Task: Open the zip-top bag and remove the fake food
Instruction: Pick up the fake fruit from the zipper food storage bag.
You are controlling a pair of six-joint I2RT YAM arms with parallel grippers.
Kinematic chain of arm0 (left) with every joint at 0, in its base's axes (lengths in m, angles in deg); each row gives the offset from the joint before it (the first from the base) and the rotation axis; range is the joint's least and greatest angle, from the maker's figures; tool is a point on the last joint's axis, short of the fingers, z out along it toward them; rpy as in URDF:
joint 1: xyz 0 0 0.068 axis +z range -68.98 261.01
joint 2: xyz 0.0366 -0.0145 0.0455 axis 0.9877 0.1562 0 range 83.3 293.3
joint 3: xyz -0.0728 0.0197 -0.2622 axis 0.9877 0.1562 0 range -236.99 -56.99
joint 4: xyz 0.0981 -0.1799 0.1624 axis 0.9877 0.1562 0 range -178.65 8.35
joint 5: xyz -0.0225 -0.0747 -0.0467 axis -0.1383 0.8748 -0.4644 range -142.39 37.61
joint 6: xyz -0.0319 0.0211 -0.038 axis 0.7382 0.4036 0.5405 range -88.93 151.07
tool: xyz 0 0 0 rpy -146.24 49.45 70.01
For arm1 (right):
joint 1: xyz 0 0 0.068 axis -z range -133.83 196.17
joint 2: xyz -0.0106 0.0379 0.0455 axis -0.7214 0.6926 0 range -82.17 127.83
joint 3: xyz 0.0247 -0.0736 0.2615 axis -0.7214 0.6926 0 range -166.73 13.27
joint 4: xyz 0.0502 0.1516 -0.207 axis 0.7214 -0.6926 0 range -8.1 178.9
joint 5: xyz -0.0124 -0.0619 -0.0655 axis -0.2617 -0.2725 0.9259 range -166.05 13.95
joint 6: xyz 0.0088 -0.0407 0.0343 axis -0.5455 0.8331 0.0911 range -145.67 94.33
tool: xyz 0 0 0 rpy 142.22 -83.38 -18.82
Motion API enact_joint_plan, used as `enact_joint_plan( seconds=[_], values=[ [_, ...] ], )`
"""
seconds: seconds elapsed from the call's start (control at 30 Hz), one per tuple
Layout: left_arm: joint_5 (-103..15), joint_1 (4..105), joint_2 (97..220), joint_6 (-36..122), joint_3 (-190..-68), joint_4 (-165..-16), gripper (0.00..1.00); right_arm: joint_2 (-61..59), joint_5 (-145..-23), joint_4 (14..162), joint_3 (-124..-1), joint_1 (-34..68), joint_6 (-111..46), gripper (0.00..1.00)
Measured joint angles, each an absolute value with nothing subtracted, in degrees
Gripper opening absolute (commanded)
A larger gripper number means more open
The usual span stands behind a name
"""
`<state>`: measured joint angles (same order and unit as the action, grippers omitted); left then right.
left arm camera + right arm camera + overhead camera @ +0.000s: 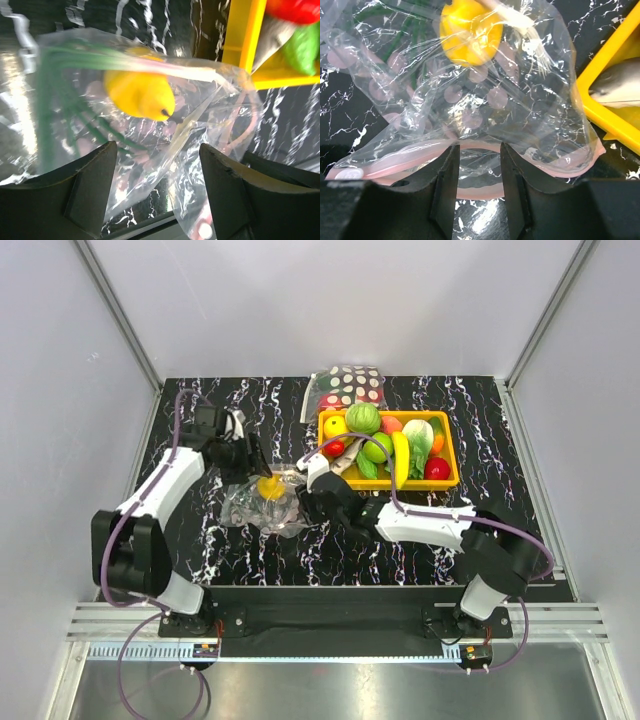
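Mostly the bag [262, 508] blurs what it holds: through the crinkled film only a yellow fruit [270, 487] and green stalks [50, 95] on a pale stem read clearly. The left wrist view cuts the tray [243, 40] off at a corner, its contents a red and green smear. The right wrist view shows just a grey piece [620, 85] inside its rim. From above, the tray holds a heap of fake food [385, 440], and a polka-dot bag [348, 388] lies behind it. The bag lies on the table [270, 560] just left of the tray, between the arms. The left claw [157, 160] gapes wide, with film between its jaws, unclamped. The right claw [479, 160] stands half open, the pink strip [475, 192] sagging into the gap; whether it presses the strip cannot be told.
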<state>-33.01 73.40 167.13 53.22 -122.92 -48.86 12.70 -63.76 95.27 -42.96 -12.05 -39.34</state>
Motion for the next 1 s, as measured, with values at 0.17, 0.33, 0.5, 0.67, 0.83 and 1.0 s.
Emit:
enact_joint_plan(
  seconds=[0.17,0.33,0.5,0.67,0.83,1.0],
  values=[
    [-33.1,70.4,171.7,51.0,-123.3,-49.3,0.73,12.7,-65.2,95.0,-43.3,-10.9,-39.3,0.45],
    [-33.5,70.4,174.1,49.3,-124.2,-49.4,0.57,13.0,-66.5,94.6,-43.8,-10.4,-39.3,0.45],
    [-33.8,70.4,176.6,48.1,-125.1,-49.3,0.28,13.4,-67.9,93.5,-44.3,-10.3,-39.3,0.47],
    [-33.7,70.4,178.2,47.3,-126.7,-48.9,0.12,13.4,-69.4,93.1,-44.1,-10.3,-39.6,0.53],
    [-33.7,70.4,179.7,46.9,-127.8,-48.4,0.00,13.4,-69.8,92.4,-43.5,-10.3,-40.3,0.55],
    [-33.6,70.4,181.3,46.5,-129.0,-47.9,0.00,13.1,-70.2,92.5,-42.7,-10.3,-41.2,0.56]
  ],
)
